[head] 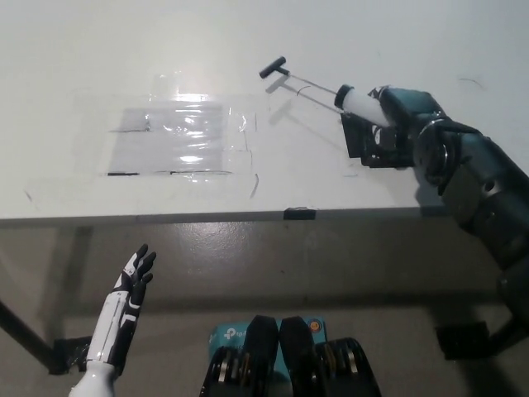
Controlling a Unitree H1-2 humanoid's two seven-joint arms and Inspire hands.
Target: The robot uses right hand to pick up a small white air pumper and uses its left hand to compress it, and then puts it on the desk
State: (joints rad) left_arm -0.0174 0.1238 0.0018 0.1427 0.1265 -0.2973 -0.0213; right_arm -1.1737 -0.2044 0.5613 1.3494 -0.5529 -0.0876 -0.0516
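Both hands show: my right hand (387, 126) is clamped on the pump (357, 102), seemingly lifted off the desk (99, 66), rod out; left hand (132, 285) waits below, fingers apart.

The right hand (384, 124) covers the rear of the small white air pumper (357, 101), so only the front of its white barrel shows, with the rod running out toward ten o'clock; how far the barrel reaches into the grasp cannot be told. The black right arm is cut off by the edge at three o'clock. The left hand (135, 275) at seven o'clock has its forearm cut by the bottom edge.
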